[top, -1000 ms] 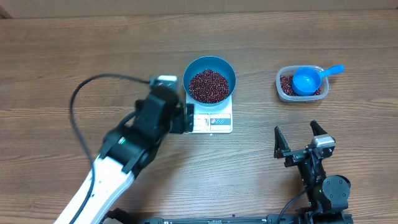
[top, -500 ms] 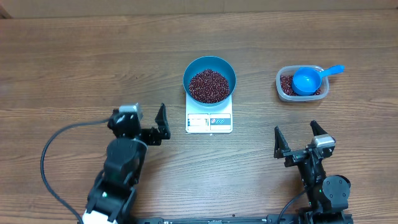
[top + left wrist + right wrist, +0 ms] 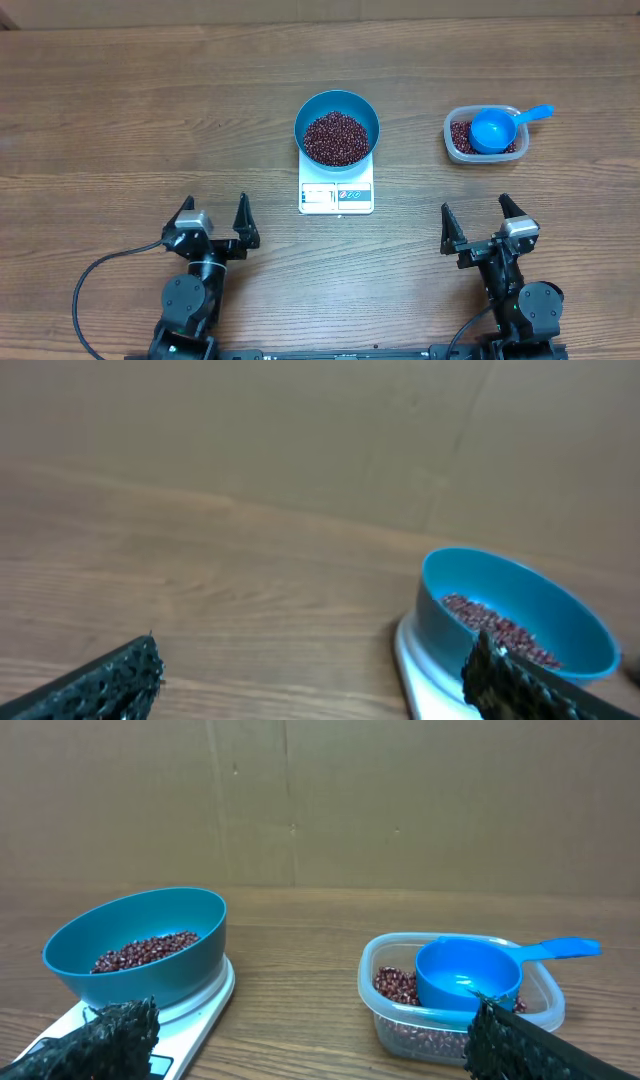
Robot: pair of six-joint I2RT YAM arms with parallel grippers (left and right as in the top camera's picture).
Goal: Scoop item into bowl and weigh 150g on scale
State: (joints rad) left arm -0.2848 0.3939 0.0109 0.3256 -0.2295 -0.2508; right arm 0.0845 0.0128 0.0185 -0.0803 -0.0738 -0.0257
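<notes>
Only an unreadably small label strip [image 3: 335, 197] on the scale [image 3: 365, 181], under the bowl [image 3: 337, 99].

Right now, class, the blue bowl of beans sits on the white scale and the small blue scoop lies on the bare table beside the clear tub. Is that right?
One slip: the scoop lies inside the clear tub, on its beans, not on the table; the overhead view shows it. The blue bowl of beans does sit on the white scale.

Both arms folded low, black two-finger left gripper [image 3: 213, 210] spread wide and empty, black two-finger right gripper [image 3: 476, 214] likewise wide, holding nothing.
</notes>
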